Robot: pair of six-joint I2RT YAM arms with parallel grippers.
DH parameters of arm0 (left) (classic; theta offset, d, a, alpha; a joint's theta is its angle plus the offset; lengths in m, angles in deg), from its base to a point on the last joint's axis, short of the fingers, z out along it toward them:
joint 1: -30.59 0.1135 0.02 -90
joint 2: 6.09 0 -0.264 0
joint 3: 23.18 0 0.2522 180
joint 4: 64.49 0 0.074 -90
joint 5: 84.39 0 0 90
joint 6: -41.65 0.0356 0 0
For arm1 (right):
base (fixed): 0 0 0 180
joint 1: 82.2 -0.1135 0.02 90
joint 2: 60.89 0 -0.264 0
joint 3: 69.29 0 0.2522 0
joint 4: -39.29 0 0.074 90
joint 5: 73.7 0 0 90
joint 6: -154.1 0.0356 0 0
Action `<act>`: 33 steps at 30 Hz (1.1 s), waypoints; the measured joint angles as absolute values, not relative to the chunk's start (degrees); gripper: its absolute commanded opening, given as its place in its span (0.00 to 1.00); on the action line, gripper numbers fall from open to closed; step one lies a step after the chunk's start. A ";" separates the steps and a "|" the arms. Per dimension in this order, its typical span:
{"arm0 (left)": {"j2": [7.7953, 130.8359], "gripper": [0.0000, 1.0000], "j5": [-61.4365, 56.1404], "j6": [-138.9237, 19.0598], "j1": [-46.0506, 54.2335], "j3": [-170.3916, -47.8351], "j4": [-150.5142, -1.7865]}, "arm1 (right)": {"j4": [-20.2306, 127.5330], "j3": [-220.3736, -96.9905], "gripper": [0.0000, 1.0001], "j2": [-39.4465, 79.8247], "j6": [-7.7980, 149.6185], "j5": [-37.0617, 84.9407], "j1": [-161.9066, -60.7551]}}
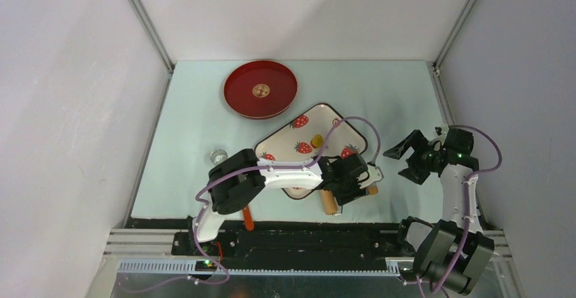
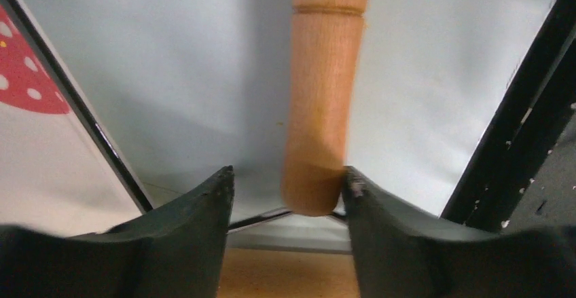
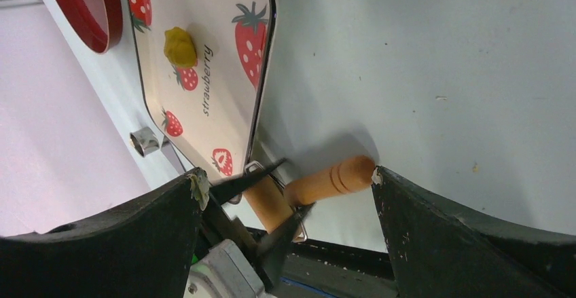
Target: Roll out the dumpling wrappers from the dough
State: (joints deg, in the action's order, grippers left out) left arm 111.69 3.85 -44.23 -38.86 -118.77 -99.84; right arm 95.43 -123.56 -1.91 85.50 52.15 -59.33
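Left wrist view: left end effector point(image 2: 289, 176) jaws apart, straddling handle of light wooden rolling pin point(image 2: 322, 108); one finger touching, not yet clamped. Right end effector point(image 3: 286, 174) wide open, empty, hovering. Beyond: small bright yellow dough lump point(image 3: 180, 47) sits on white strawberry-print tray point(image 3: 197, 6). Far: round red plate point(image 1: 278, 81). Judgement: rolling not begun, nothing flattened yet.

The left arm point(image 1: 272, 176) hides part of the tray point(image 1: 325, 118) and most of the pin point(image 1: 329, 203) (only wooden ends show). An orange thing point(image 1: 248, 218) under it is half covered. From above the dough point(image 1: 316, 138) is too small to read. The plate point(image 3: 95, 6) is cropped in the right wrist view.
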 measured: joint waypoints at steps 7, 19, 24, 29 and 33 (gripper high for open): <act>112.47 0.00 4.62 -43.75 -39.25 -119.66 -98.88 | 95.53 -123.56 0.96 -3.07 85.72 53.73 -56.45; 103.82 0.00 6.04 -45.28 -39.06 -114.92 -99.95 | 95.47 -123.56 0.96 -7.05 87.67 56.33 -54.76; 92.23 0.00 6.02 -46.83 -37.92 -108.73 -95.95 | 94.81 -123.56 0.96 -7.86 88.08 59.04 -54.78; 79.29 0.00 6.54 -48.45 -35.71 -98.26 -88.89 | 93.24 -123.60 0.96 -7.81 88.78 62.12 -59.61; 67.73 0.00 8.40 -48.45 -33.57 -86.53 -85.61 | 91.56 -125.13 0.95 -6.78 90.53 63.89 -68.77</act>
